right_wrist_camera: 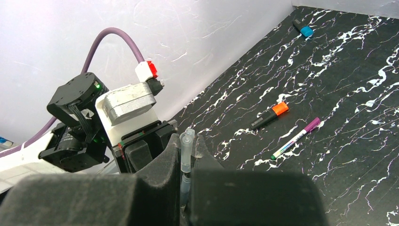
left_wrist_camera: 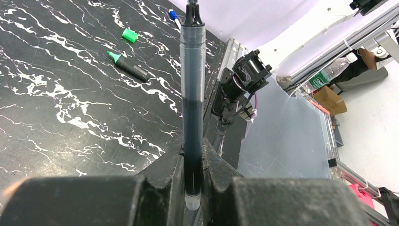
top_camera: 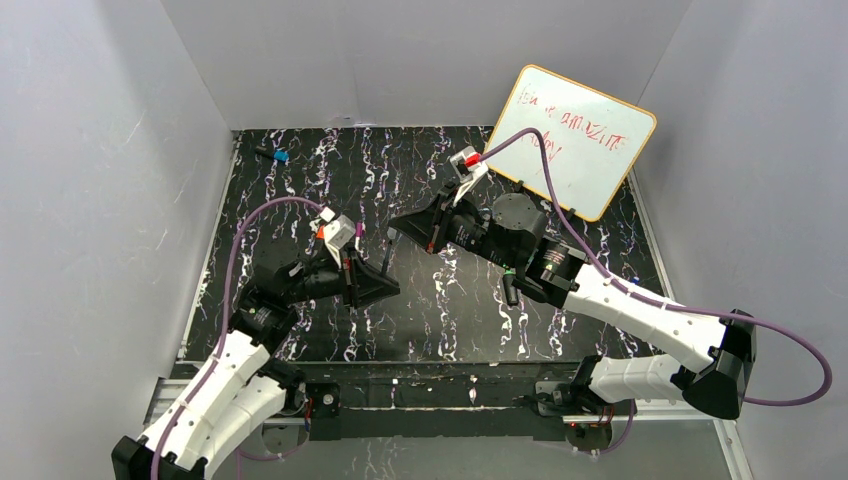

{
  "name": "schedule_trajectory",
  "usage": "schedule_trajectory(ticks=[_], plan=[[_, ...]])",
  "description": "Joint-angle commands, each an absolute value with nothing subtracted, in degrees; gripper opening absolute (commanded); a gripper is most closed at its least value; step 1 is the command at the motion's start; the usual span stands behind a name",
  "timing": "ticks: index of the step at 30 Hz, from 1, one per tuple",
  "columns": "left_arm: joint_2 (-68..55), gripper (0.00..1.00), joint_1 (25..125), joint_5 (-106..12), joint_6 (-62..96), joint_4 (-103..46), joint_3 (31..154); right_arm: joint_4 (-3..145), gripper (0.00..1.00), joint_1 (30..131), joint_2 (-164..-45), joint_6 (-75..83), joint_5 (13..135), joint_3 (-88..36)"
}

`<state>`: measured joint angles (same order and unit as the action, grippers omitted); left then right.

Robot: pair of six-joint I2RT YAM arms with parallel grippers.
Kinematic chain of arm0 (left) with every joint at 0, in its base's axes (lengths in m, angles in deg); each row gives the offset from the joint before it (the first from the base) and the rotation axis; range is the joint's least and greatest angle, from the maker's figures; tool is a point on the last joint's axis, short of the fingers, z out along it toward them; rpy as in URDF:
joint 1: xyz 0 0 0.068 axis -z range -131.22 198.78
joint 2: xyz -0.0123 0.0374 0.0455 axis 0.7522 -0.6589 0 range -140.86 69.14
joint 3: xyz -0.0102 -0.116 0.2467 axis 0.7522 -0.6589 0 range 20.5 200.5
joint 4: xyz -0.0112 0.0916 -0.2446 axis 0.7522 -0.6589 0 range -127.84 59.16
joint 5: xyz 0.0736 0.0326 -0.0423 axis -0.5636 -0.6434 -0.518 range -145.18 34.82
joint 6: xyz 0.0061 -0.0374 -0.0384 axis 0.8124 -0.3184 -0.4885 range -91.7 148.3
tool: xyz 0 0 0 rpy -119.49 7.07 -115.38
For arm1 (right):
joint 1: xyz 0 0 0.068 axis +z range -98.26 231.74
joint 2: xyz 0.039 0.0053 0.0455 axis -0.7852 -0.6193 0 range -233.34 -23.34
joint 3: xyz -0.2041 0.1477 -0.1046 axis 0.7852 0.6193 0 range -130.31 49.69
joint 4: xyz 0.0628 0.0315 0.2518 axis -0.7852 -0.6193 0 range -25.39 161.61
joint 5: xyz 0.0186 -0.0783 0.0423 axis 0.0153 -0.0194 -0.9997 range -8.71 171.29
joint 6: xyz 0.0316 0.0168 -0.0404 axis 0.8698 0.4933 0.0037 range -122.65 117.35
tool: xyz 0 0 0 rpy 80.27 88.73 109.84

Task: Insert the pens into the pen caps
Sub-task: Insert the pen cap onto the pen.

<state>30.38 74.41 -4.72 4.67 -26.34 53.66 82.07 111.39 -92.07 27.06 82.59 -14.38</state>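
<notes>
My left gripper (left_wrist_camera: 193,150) is shut on a slim dark pen (left_wrist_camera: 193,84), gripped at its rear end, its black tip pointing away from the fingers. From above, this pen (top_camera: 387,256) rises from the left gripper (top_camera: 385,285) toward the right gripper (top_camera: 400,225), with a small gap between them. My right gripper (right_wrist_camera: 188,141) is shut on a clear pen cap (right_wrist_camera: 186,149) whose clip end sticks out past the fingertips. A green-tipped black marker (left_wrist_camera: 128,67) and a green cap (left_wrist_camera: 129,35) lie on the table. An orange-tipped marker (right_wrist_camera: 269,116) lies beside a white pen (right_wrist_camera: 296,138) with a purple end.
A whiteboard (top_camera: 575,140) with red writing leans at the back right. A black marker with a blue cap (top_camera: 280,157) lies at the back left. A blue-tipped pen (left_wrist_camera: 174,16) lies near the table's edge. Grey walls close in three sides of the black marbled table (top_camera: 330,180).
</notes>
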Motion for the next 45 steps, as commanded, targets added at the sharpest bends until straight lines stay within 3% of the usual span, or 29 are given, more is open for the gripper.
schedule_trajectory(ticks=[1,45], plan=[[29.26,0.00,74.54,-3.15,4.95,-24.47,56.23,83.70,0.01,111.63,-91.74,26.09,82.65,-17.28],[33.38,0.00,74.54,-2.82,2.92,-26.67,52.85,84.40,0.01,111.61,-91.71,25.03,83.14,-17.72]])
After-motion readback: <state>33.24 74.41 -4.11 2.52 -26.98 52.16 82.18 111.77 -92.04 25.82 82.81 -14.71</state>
